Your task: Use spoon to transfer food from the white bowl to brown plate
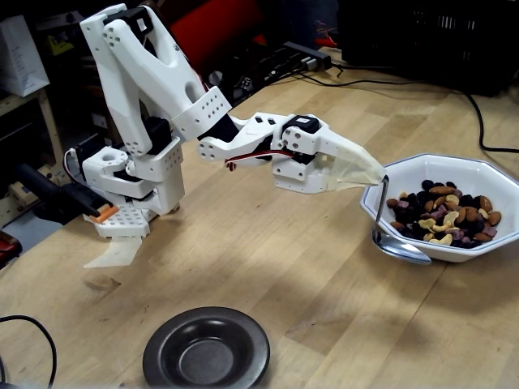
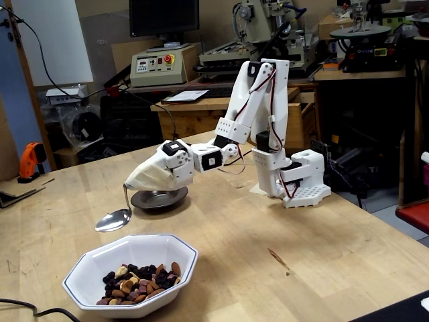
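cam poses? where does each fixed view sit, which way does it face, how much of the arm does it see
A fixed view: raised, beside the brown plate, facing the arm's base; whole arm, hand holding spoon by the white bowl.
Another fixed view: low, behind the white bowl, facing the arm and workshop; whole arm.
Shared: arm, hand, spoon, bowl, brown plate, food.
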Controlling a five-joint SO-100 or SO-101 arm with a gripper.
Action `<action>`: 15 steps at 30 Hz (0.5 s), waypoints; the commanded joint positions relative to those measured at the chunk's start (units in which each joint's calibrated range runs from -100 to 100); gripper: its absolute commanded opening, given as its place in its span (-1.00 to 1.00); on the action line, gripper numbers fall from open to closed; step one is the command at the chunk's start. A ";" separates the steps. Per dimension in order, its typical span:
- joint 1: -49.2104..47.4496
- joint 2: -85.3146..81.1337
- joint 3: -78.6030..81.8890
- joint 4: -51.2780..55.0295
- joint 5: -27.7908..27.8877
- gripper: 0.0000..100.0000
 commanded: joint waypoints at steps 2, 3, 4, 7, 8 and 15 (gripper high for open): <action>-1.41 -6.61 -0.74 -1.09 0.10 -0.92; -2.45 -7.30 -0.74 -1.09 0.10 -0.92; -3.71 -7.73 -0.74 -0.93 0.10 -0.92; -7.63 -9.18 -0.66 1.60 0.49 -0.92; -8.67 -9.61 -0.66 2.79 0.49 -0.92; -11.78 -10.12 -0.57 6.82 0.49 -0.92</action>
